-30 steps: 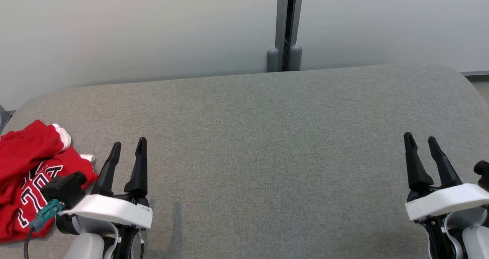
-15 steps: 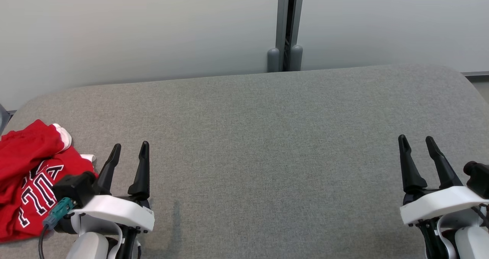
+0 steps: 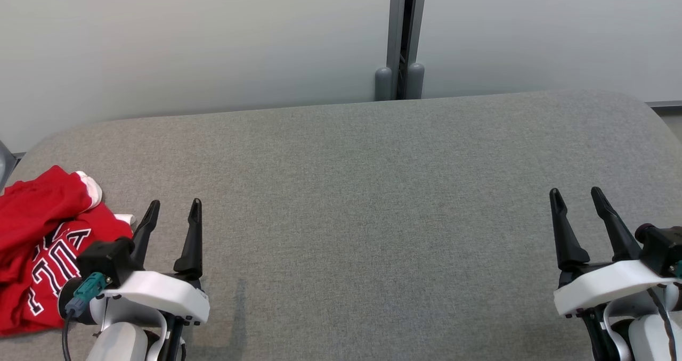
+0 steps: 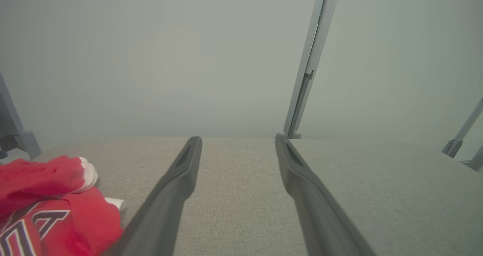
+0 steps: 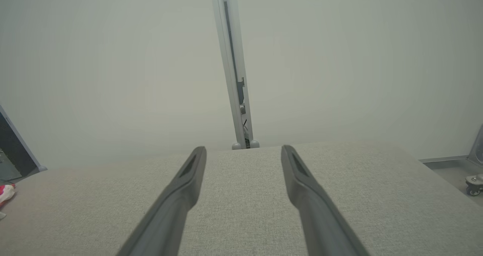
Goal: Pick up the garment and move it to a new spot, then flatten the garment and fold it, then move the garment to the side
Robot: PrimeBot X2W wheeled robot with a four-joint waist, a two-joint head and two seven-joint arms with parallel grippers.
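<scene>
Gray bench (image 3: 373,190) holds a bunched red garment (image 3: 37,228) just beside the left hand (image 3: 175,203). It and the right hand (image 3: 575,190) are open and empty, likely ready to grab.

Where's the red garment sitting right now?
In the head view the red garment lies crumpled at the left end of the grey table, just left of the open left gripper, which is not holding it.
</scene>
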